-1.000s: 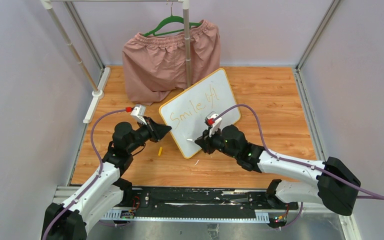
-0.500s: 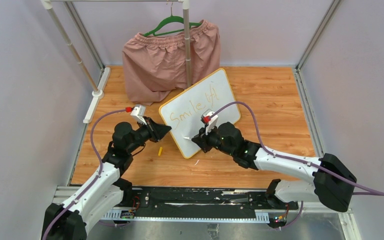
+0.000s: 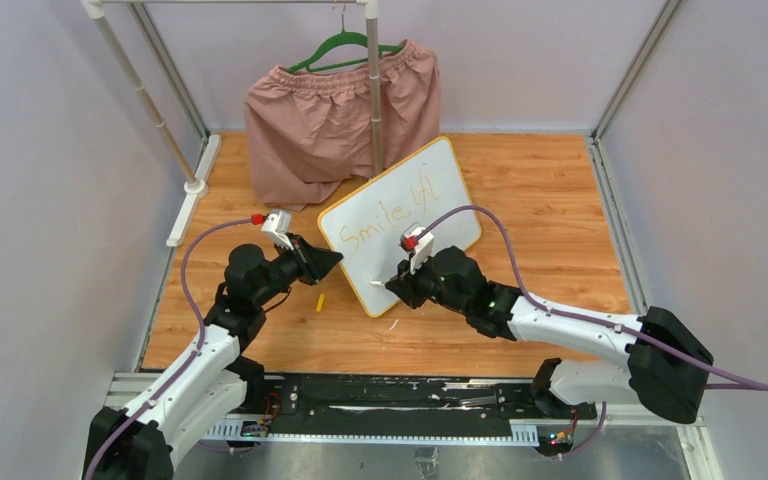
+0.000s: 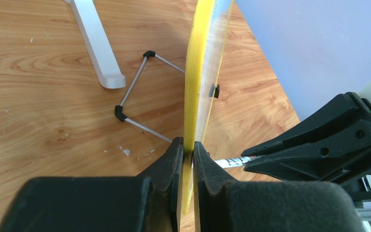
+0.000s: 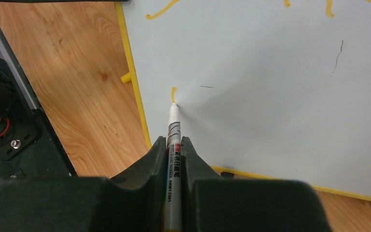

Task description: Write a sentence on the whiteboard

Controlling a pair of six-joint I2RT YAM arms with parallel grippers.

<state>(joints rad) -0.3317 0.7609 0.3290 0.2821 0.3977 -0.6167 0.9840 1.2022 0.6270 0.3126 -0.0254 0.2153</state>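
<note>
Right black two-finger gripper (image 3: 393, 284), carrying the slim white marker pen (image 5: 173, 137), has shifted left and nearer across the yellow-framed white whiteboard (image 3: 385, 250). A short orange stroke (image 5: 173, 91) at the pen tip appears newly begun near the board's near-left edge.

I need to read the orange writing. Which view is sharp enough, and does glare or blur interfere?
Top external: even light, no glare on the whiteboard, but the sentence is small and faint. Right wrist: marker sharp, right gripper soft near the lens. Left wrist: board edge-on in the left gripper, no writing visible.
</note>
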